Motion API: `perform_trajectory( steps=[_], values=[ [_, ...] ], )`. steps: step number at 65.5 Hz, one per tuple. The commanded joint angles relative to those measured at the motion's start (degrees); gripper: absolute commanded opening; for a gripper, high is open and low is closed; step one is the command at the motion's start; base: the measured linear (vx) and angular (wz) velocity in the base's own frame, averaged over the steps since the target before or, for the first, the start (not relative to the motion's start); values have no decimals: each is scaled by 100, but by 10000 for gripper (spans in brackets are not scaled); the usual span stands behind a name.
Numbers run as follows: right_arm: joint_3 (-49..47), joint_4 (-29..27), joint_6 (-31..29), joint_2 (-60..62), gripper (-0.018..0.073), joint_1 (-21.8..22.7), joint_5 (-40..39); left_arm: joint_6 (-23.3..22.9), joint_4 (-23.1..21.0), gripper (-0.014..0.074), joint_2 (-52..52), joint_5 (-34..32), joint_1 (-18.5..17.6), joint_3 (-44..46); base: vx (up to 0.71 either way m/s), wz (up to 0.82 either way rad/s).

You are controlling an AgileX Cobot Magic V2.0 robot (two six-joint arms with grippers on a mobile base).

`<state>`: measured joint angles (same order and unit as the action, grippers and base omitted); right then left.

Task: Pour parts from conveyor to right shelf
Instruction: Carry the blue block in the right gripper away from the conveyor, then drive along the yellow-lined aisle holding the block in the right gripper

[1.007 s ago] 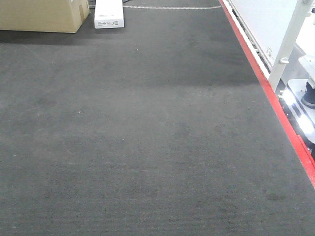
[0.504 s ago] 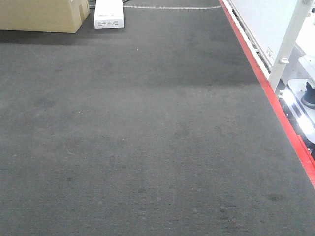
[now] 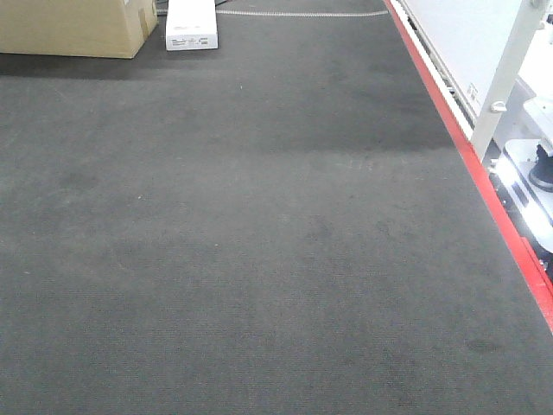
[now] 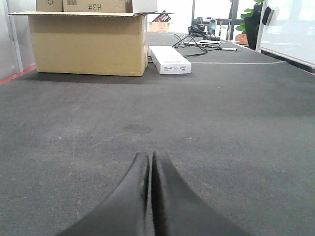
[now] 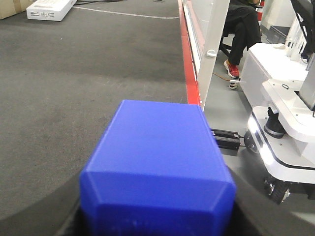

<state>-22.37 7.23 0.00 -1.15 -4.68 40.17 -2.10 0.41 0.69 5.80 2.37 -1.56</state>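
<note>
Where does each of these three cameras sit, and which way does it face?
Front view: high up, looking down the conveyor toward a cardboard box and white box; no robot parts.
Left wrist: low over the conveyor, behind the shut left gripper, facing those same boxes.
Right wrist: behind the right gripper holding a blue part, facing along the red strip.

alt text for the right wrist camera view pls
A solid blue plastic block fills the foreground, held in the right gripper. Behind it stretches a dark grey textured fabric belt with a red edge strip; a white wheeled machine stands beyond the edge.
</note>
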Motion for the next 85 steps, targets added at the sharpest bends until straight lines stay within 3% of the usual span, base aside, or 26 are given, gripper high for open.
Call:
perform_trajectory(
  steps=[1, 26, 48, 85],
  values=[
    [-146, 93, -94, -121, -5, 24, -464, -49, -41, -6, 68, -419, -30, 114, 0, 0],
    [-146, 87, -94, -121, -5, 24, -464, -49, -41, -6, 68, -419, -30, 114, -7, -2],
    [-146, 87, -94, -121, -5, 24, -441, -49, -41, -6, 68, -419, -30, 114, -39, -17],
    [-146, 93, -94, -121, -5, 24, -442, -49, -41, -6, 68, -419, -30, 114, -50, -67]
  ],
)
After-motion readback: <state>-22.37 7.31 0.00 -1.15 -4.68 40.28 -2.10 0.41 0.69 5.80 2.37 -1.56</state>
